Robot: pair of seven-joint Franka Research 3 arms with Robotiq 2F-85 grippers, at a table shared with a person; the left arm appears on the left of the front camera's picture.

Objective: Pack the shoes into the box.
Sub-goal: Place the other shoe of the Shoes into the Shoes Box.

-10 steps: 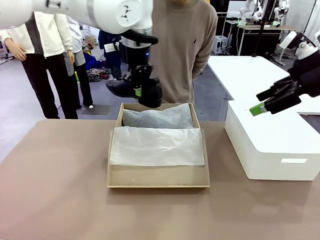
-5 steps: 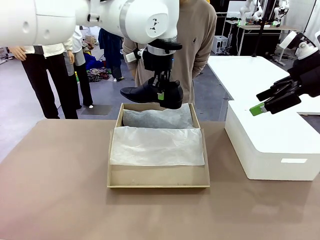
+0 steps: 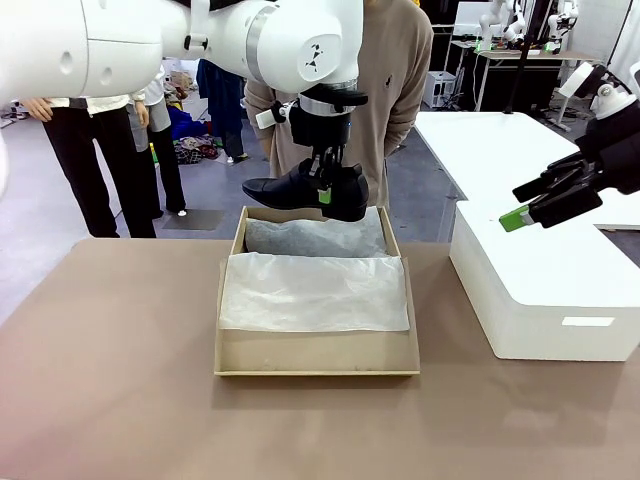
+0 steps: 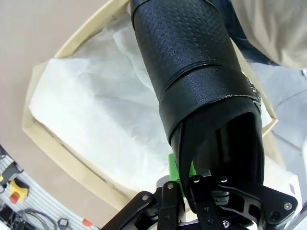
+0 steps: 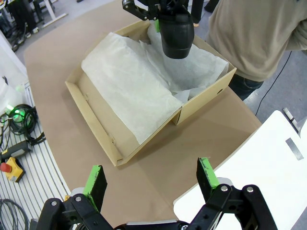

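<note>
One shiny black shoe (image 3: 298,188) hangs toe to the left over the far end of the box (image 3: 315,361), with my left gripper (image 3: 323,190) shut on its heel rim. In the left wrist view the shoe (image 4: 192,62) stretches away from my left gripper (image 4: 184,170) over the white tissue in the box (image 4: 43,139). The brown cardboard box lies open mid-table, lined with tissue paper (image 3: 315,290). My right gripper (image 3: 525,205) stands open over the white block, well right of the box. In its own view my right gripper (image 5: 151,175) is empty, with the box (image 5: 96,124) and shoe (image 5: 176,28) beyond.
A large white block (image 3: 540,280) sits right of the box; the white block (image 5: 268,163) lies under my right gripper. A person (image 3: 385,90) in a beige sweater stands close behind the box at the far edge. Bare brown table (image 3: 110,380) spreads left of and in front of the box.
My left arm has carried the shoe to the right, from over the box's far left corner to over the middle of its far end. The right arm has not moved.
</note>
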